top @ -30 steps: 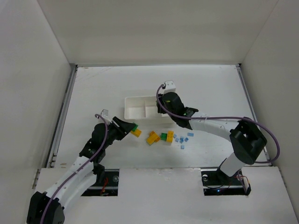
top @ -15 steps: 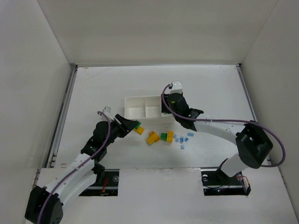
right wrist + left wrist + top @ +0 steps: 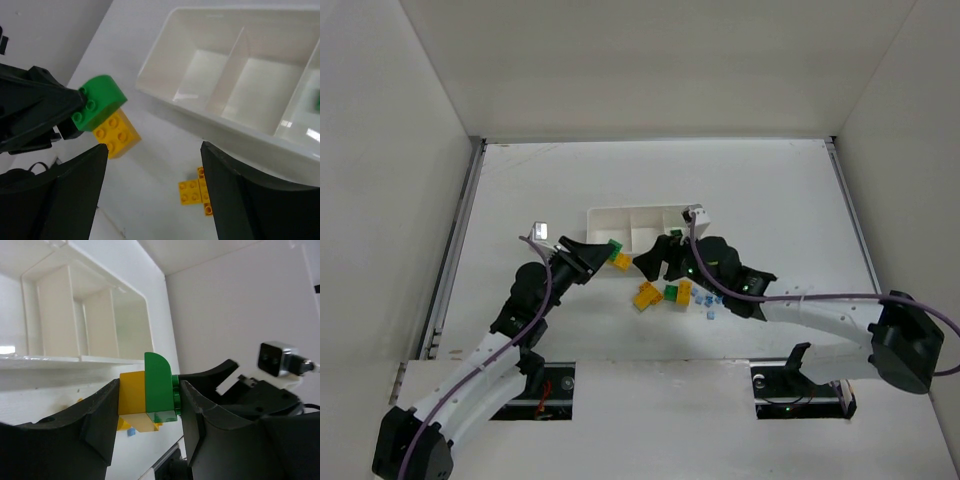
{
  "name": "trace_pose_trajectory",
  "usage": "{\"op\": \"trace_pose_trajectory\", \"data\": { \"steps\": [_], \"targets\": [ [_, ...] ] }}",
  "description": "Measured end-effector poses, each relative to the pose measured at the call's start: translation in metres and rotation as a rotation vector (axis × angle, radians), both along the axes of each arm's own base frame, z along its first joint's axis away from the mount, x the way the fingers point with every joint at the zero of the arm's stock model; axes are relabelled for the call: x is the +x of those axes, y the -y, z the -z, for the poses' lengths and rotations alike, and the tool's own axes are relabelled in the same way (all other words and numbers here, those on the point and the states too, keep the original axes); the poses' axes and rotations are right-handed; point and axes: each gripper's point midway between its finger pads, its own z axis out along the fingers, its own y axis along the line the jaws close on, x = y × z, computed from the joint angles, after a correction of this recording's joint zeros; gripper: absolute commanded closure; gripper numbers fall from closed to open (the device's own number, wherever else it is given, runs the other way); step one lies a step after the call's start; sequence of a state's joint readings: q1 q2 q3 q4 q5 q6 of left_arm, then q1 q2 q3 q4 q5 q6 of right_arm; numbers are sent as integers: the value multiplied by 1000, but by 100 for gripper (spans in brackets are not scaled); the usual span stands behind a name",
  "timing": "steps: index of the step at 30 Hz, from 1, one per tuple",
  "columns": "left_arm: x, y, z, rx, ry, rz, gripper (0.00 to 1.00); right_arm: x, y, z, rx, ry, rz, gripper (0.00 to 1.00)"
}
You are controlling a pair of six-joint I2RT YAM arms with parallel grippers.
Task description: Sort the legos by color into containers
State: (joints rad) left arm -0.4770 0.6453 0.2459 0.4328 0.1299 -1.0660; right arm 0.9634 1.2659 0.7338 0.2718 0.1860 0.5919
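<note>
1. White table, white walls round it. Over it the L claw is squeezed tight on a green lego stuck to a yellow lego, held up just by the tray.
2. R claw is wide apart w/ nothing in it. It faces that stuck pair, close but not touching.
3. Tray has 3 boxes. One end box shows a bit of green. The other 2 look bare.
4. So the job looks only just begun. The pair prob. needs pulling apart first.
5. Left on the table, near the tray's front: yellow legos, a green one, tiny blue ones.
6. Table is flat, plain white, w/ walls on 3 sides.
</note>
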Motion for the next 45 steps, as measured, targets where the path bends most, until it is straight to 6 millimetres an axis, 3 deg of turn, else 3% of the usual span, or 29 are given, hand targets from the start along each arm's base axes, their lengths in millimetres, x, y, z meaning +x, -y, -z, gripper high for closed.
{"op": "trace_pose_trajectory", "data": {
  "steps": [7, 15, 24, 32, 39, 45],
  "targets": [
    [0, 3, -13, -53, 21, -1, 83, -17, -9, -2, 85, -18, -70, 21],
    [-6, 17, 4, -13, -90, 68, 83, -29, -16, -14, 44, 96, -193, 22],
    [-21, 33, 1, 16, -160, 177, 83, -31, -24, -10, -50, 179, -273, 23],
    [-31, 40, 17, 39, -235, 236, 83, -30, -33, -6, -82, 187, -303, 26],
    [-33, 41, 17, 38, -242, 251, 82, -33, -40, 5, -106, 167, -324, 24],
    [-34, 42, 17, 37, -243, 255, 82, -33, -40, 7, -110, 163, -325, 36]
  ]
}}
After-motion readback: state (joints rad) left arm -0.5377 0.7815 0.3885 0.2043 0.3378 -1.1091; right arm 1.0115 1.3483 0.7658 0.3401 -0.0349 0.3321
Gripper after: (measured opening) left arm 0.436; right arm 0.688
